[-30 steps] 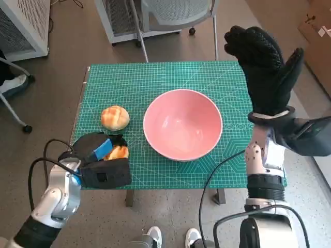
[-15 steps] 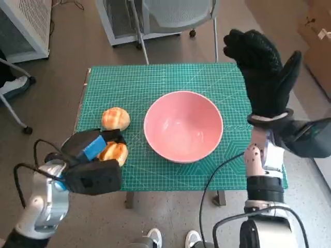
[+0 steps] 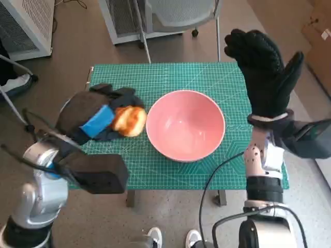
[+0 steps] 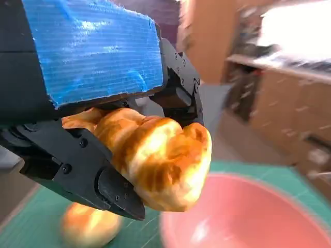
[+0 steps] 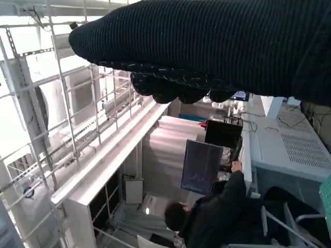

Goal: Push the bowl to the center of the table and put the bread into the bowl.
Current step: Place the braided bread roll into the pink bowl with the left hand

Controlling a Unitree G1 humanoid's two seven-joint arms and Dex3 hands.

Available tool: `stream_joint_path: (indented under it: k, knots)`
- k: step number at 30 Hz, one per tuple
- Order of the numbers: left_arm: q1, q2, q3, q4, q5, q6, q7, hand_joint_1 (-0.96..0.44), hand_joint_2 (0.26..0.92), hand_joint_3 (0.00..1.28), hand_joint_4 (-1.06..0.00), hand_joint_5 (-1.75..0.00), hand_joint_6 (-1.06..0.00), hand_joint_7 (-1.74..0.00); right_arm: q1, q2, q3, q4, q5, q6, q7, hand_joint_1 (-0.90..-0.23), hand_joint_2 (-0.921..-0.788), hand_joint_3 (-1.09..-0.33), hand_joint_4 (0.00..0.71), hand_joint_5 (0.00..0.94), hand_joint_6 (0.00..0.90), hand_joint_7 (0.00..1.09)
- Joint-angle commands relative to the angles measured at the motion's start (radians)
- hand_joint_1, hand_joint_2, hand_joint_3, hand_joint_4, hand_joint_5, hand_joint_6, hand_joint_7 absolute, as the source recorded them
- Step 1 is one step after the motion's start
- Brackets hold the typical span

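Note:
The pink bowl (image 3: 185, 124) stands near the middle of the green cutting mat (image 3: 170, 77). My left hand (image 3: 98, 118) is raised above the mat just left of the bowl and grips a golden bread roll (image 3: 129, 120). The left wrist view shows that roll (image 4: 155, 160) pinched between the black fingers (image 4: 83, 170), over the bowl's rim (image 4: 248, 217). A second roll (image 4: 88, 227) lies blurred on the mat below; the head view hides it under the hand. My right hand (image 3: 264, 67), fingers spread and holding nothing, is lifted upright over the table's right edge; its glove (image 5: 217, 46) covers the top of the right wrist view.
A grey chair (image 3: 170, 15) stands behind the table, a white cabinet (image 3: 26, 26) at the back left, a cardboard box (image 3: 318, 31) at the right. Shoes (image 3: 155, 237) show at the table's near edge. A seated person (image 5: 217, 217) appears in the right wrist view.
My left hand has lifted one roll off the mat's near left corner and carried it up and rightward beside the bowl. The right hand has stayed raised.

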Motion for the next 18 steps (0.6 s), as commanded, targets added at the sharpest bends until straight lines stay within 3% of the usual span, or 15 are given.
stream_joint_path:
  k: [1, 10, 18]
  knots:
    - [-0.106, -0.068, -0.076, 0.080, 0.016, -0.037, -0.002, 0.00, 0.900, 0.02, -0.83, -1.01, -0.69, -1.09, 0.034, 0.004, -0.001, -0.004, 0.002, 0.003, 0.004, -0.603, -0.921, -0.562, 0.323, 0.000, 0.405, 0.01]
    - [-0.234, -0.193, -0.201, 0.351, 0.025, -0.140, 0.029, 0.00, 0.918, 0.02, -0.79, -1.10, -0.66, -1.09, 0.060, -0.010, -0.004, -0.037, -0.004, 0.000, -0.002, -0.603, -0.921, -0.565, 0.319, 0.000, 0.404, 0.00]
    - [-0.291, -0.256, -0.235, 0.553, 0.012, -0.228, 0.064, 0.00, 0.918, 0.02, -0.78, -1.10, -0.66, -1.10, 0.094, -0.022, -0.009, -0.081, -0.006, 0.002, -0.010, -0.600, -0.921, -0.568, 0.326, 0.003, 0.404, 0.00]
